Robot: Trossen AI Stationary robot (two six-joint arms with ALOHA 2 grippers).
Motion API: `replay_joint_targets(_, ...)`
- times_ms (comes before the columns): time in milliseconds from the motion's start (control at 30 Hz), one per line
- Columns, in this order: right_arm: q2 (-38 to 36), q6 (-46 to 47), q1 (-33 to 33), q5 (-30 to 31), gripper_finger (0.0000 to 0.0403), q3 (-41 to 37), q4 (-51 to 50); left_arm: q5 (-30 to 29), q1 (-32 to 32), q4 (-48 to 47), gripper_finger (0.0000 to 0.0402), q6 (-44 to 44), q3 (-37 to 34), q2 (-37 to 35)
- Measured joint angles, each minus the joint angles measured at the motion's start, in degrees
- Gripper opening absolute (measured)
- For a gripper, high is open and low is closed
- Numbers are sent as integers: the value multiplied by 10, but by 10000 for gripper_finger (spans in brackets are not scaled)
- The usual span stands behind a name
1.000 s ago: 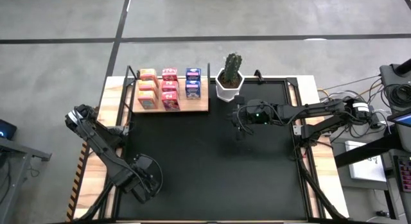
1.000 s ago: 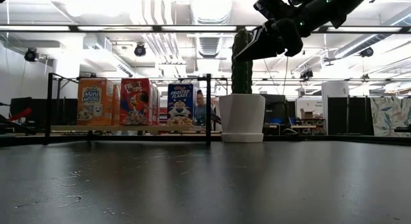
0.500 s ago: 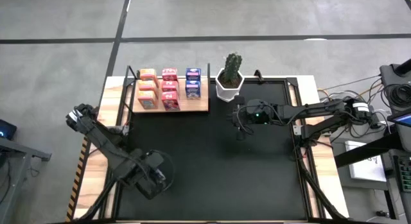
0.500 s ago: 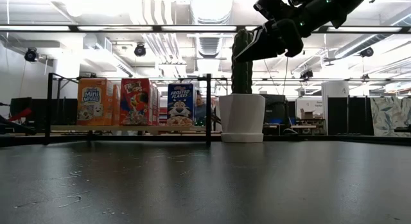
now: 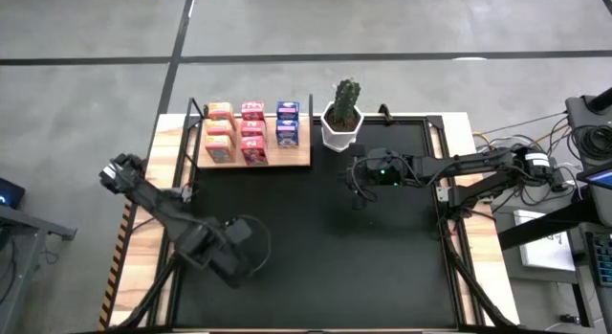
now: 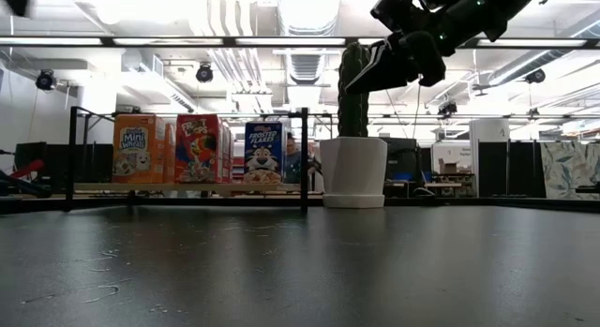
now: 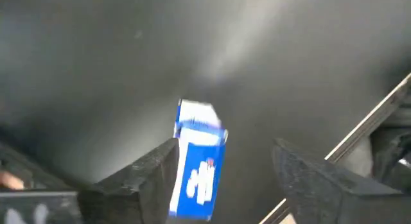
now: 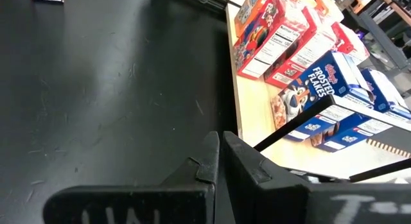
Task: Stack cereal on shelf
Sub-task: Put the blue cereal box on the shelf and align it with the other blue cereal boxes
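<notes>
The shelf [image 5: 298, 160], a light-wood board with thin black posts, sits at the mat's far left. Several cereal boxes stand on it in an orange [image 5: 219, 133], a pink-red [image 5: 252, 131] and a blue [image 5: 287, 123] row. My left gripper [image 5: 244, 253] hangs high over the mat's near left, pointing down, fingers apart. In its wrist view a blurred blue cereal box [image 7: 199, 163] shows between the fingers, next to one finger [image 7: 154, 179], with a clear gap to the other [image 7: 308, 179]. My right gripper [image 5: 358, 192] is shut, raised beside the cactus. My left gripper is still high above the blue cereal box, which lies on the mat below. The high view hides the box under the gripper.
A white pot [image 5: 341, 128] with a cactus stands just right of the shelf, close to my right gripper [image 6: 354, 81]. The black mat [image 5: 316, 257] covers the table between wooden side strips. Cables and equipment lie beyond the right edge.
My left gripper has moved toward the table's right edge and a little toward the far edge, rising and turning about its own axis as it went.
</notes>
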Motion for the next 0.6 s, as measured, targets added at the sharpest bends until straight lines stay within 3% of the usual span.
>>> replay_joint_targets(100,0,0,0,0,11,0,0,1,-40,-1,260,-42,-22,1)
replay_joint_targets(267,0,7,0,0,11,0,0,-1,-91,-3,307,-35,-52,13)
replay_joint_targets(600,0,13,0,0,11,0,0,-28,-109,-17,315,-26,-73,35)
